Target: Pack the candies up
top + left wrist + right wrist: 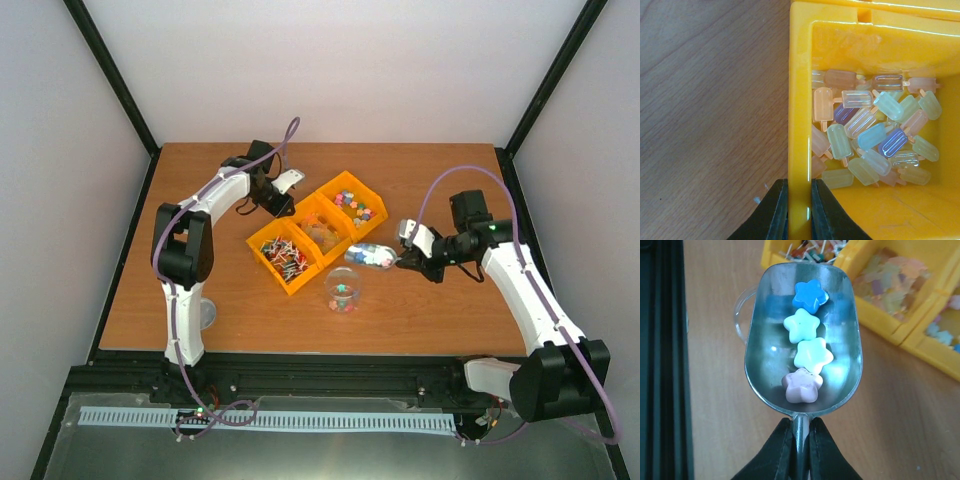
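Your right fingers clamp the scoop handle at lower centre, its bowl carrying four candies, seemingly light, hard and roll-prone, so stay level, while your left fingers pinch the bin wall.

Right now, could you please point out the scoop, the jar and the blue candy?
Scoop (840, 377): right wrist view, bare bowl metal.
Jar (330, 288): top view, clear left wall.
Blue candy (810, 294): right wrist view, its centre.

The left gripper sat at the far-left side of the yellow bins, jaws clamped on one bin's wall. The right gripper, right of them, pinched the handle of the scoop.
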`<state>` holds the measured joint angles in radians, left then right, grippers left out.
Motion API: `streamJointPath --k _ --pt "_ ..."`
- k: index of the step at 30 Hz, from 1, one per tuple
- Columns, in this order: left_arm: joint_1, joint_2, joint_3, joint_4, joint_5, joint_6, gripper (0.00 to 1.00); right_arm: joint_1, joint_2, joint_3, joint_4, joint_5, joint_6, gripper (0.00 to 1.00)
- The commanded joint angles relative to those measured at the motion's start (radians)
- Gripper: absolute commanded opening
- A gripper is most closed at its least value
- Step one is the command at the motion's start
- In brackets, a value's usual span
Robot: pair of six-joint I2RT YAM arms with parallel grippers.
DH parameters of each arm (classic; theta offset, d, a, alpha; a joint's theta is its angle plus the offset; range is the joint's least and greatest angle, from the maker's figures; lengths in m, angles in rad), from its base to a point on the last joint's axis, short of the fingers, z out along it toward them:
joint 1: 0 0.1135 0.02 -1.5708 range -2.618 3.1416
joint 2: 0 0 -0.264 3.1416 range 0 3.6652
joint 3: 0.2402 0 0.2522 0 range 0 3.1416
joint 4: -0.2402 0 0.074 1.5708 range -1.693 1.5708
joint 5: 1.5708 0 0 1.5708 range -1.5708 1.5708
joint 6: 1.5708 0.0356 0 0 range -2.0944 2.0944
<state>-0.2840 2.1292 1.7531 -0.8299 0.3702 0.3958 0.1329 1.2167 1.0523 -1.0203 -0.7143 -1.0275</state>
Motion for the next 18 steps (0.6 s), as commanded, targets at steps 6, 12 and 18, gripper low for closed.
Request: streamJointPath --k 6,12,18 --pt "0.012 -0.033 -0.05 0.018 -0.048 -0.08 0.12 0.104 0.037 0.073 -0.124 0.154 -0.01 0.03" --pt "0.012 -0.044 -0.071 0.026 -0.054 -0.085 0.12 0.19 0.059 0.109 -0.15 0.237 0.022 0.03" --pt "0.012 -0.054 -0.076 0.027 -0.058 -0.118 0.12 0.254 0.071 0.135 -0.168 0.339 0.046 0.03"
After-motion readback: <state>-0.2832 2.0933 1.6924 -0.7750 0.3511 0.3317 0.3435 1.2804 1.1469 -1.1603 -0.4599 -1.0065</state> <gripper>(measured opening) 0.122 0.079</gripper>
